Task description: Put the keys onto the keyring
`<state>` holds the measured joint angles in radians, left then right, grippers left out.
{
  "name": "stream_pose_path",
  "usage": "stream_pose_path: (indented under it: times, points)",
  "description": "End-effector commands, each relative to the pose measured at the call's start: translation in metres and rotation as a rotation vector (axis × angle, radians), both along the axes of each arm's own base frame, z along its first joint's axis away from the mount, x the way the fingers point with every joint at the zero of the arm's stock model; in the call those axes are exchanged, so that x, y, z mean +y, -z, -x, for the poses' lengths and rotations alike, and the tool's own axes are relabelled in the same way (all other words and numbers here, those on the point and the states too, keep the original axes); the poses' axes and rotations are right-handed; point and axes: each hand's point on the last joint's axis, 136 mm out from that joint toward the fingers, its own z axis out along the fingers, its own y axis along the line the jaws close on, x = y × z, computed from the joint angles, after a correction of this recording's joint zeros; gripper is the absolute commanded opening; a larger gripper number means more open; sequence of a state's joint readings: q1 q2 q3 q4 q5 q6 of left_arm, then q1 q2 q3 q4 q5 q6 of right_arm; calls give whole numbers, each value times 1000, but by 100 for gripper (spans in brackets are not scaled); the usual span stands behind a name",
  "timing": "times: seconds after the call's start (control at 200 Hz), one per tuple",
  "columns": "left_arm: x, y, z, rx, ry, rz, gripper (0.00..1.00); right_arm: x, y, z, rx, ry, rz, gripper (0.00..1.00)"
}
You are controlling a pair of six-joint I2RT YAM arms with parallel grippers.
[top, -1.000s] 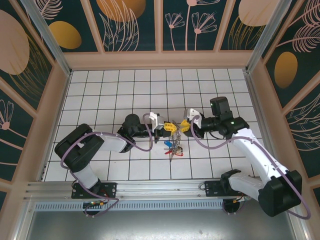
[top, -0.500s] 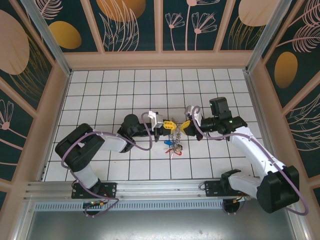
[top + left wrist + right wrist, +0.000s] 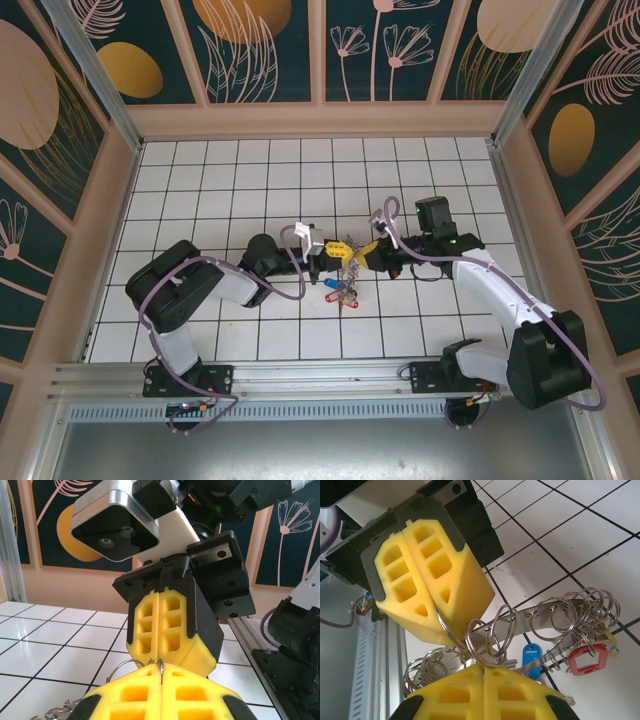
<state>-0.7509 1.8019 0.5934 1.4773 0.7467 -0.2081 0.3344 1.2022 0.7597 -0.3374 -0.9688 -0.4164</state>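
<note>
Watching top view, mid-frame: my left pincer [image 3: 334,249] is clamped on the keyring [image 3: 443,624] wire, right pincer [image 3: 367,252] tip to tip with it, closed on loops of the keys [image 3: 342,290]. Tagged bunch hangs just below, over the surface [image 3: 250,190].

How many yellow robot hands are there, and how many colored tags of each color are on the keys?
Yellow robot hands: 2, the left hand and the right hand
Blue tag: 1
Red tags: 2
Total: 5
Both hands pinch the metal rings, which are too tangled to count.
</note>
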Motion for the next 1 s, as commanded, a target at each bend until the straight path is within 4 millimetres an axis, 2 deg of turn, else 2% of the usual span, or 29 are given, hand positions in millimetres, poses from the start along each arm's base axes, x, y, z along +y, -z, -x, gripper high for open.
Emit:
stream_pose_path:
  times: [0.0,0.07,0.145,0.31,0.535,0.901,0.996]
  points:
    - [4,-28,6,-74,11,99,0,-1,-17,2,-136,-33,-19,7]
    - [3,-28,6,-74,14,96,0,-4,-29,5,-271,-53,-13,18]
    - [3,-28,6,-75,15,92,0,-7,-42,5,-402,-41,4,24]
    - [3,-28,5,-71,13,92,0,-6,-56,10,-528,-85,9,22]
    - [1,-31,5,-78,23,98,0,4,-47,13,-528,-136,8,22]
    - [2,-33,11,-90,50,106,0,7,-35,-3,-526,-114,36,25]
    - [2,-34,11,-92,51,111,0,7,-31,-3,-515,-123,39,21]
